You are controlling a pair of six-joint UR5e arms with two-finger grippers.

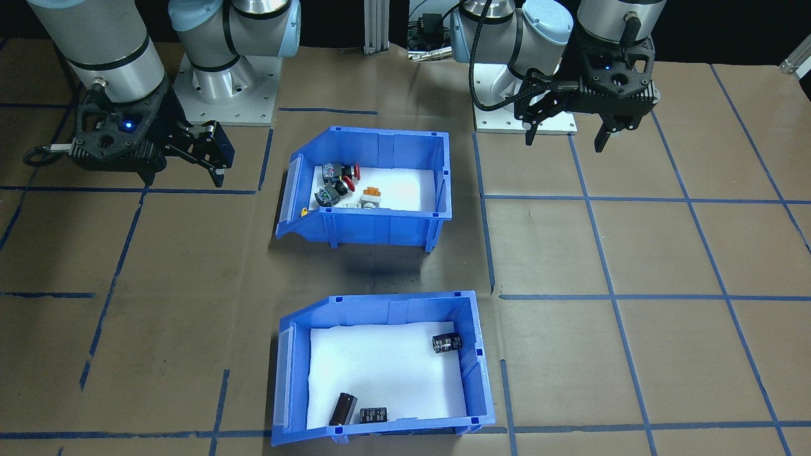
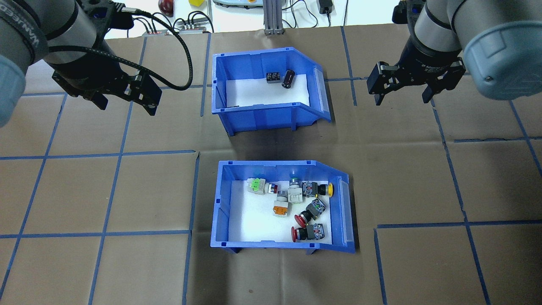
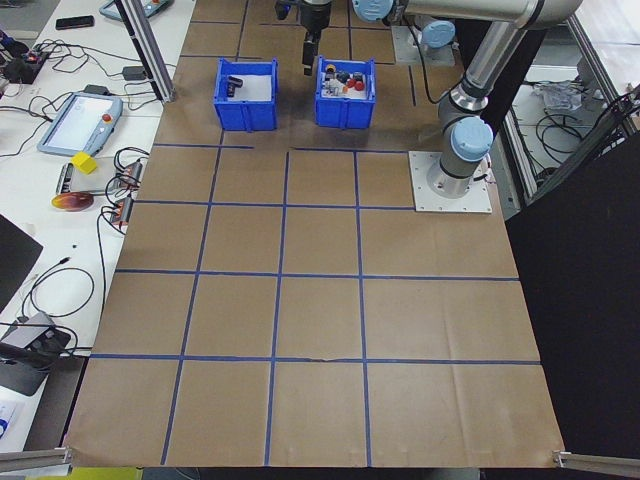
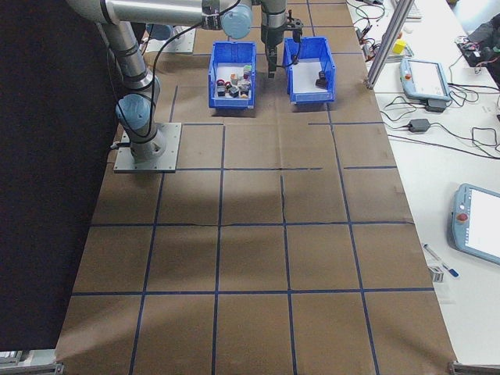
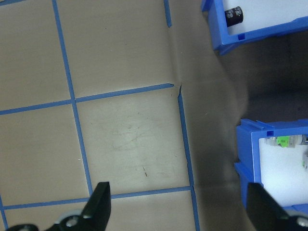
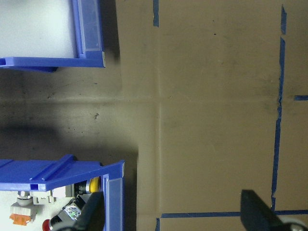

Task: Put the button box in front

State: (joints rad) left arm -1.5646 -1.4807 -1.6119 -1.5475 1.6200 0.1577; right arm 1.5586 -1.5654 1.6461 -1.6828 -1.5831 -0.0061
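Note:
The button box (image 2: 220, 212) is a blue bin with a white liner and red, yellow, orange and green push-buttons, on the robot's side of the table centre. In the front-facing view the button box (image 1: 380, 225) is the upper bin. My left gripper (image 2: 127, 107) hangs open and empty above the table, far left of both bins. My right gripper (image 2: 401, 101) hangs open and empty to their right. The left wrist view shows the button box (image 5: 248, 159) at its right edge. The right wrist view has its corner (image 6: 62, 175) at lower left.
A matching blue bin (image 2: 220, 80) holding a few black capacitors (image 2: 288, 79) stands just beyond the button box, on the operators' side. Brown paper with blue tape lines (image 2: 118, 152) covers the table. Cables and a pendant (image 3: 78, 120) lie past the far edge.

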